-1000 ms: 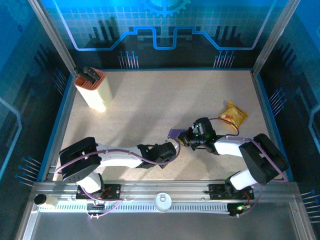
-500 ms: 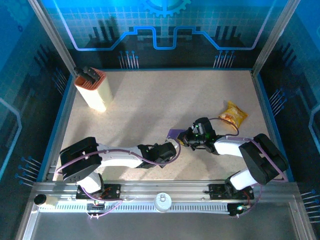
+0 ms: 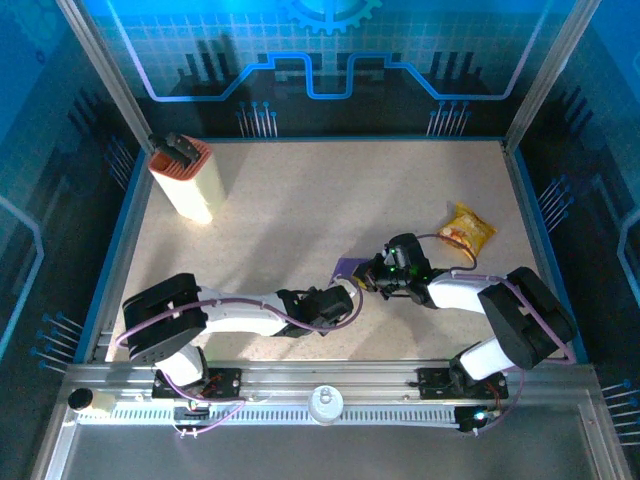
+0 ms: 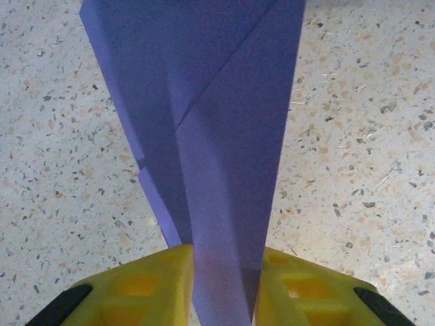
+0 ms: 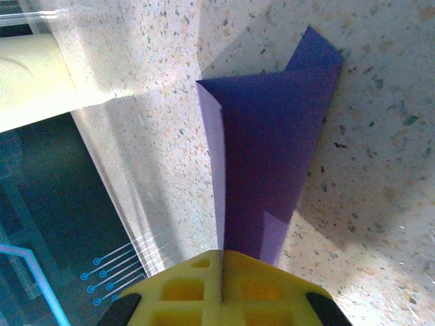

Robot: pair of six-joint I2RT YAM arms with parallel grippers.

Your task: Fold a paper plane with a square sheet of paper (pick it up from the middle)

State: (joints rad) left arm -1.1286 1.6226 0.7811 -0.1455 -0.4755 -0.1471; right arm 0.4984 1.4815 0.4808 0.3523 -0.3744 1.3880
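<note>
Speckled tabletop, creased purple paper between left gripper's closing fingers, clamped in right gripper

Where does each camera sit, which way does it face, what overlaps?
Top external: above, behind the bases, looking down at the table; both arms show.
Left wrist: on its arm, looking past the left hand at the purple paper.
Right wrist: likewise past the right hand, same paper.
Shared: both wrist views show the pinched paper.

Left arm, right arm stretched low, wrists meeting mid-table; left jaws closing on paper; right jaws clamped on it
</note>
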